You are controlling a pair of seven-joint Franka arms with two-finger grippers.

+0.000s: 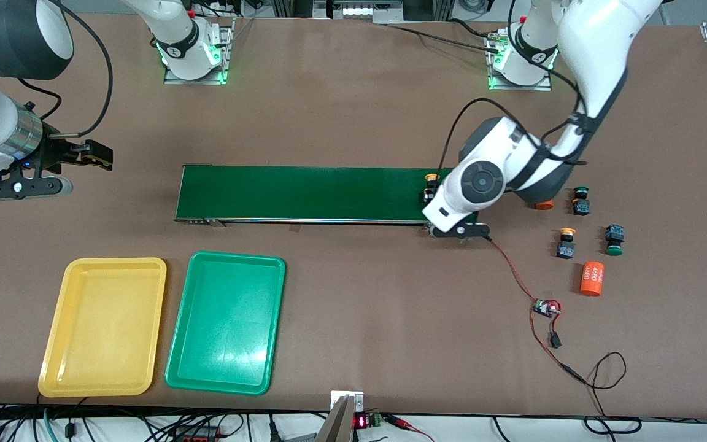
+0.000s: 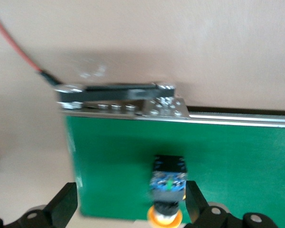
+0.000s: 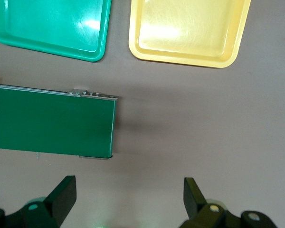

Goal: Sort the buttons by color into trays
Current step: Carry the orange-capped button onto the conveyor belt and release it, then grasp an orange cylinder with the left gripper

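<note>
Yellow-capped push-button switch [image 2: 168, 190] lies on the long dark-green conveyor belt [image 1: 304, 193].
We see left gripper [image 2: 128, 209] wide astride it, right gripper [image 3: 128, 199] wide, waiting; lifting carelessly could knock it off.

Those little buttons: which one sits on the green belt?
A yellow-capped button, on the belt between the left gripper's open fingers. The other three lie on the table.

The left gripper [image 2: 130, 190] is spread over the 3 o'clock end of the conveyor belt [image 1: 304, 193], with a yellow-capped button [image 2: 167, 183] between its fingers, clear of both. From 3 to 5 o'clock of that end, three loose buttons [image 1: 566, 242], an orange cylinder [image 1: 591, 278] and a red wire [image 1: 516, 276] crowd the table. The right gripper [image 3: 128, 183], fingers apart, hangs over bare table at the belt's 9 o'clock, and a clear strip runs between the belt and the yellow tray [image 1: 53, 344] and green tray [image 1: 178, 344] at its 7 o'clock.
</note>
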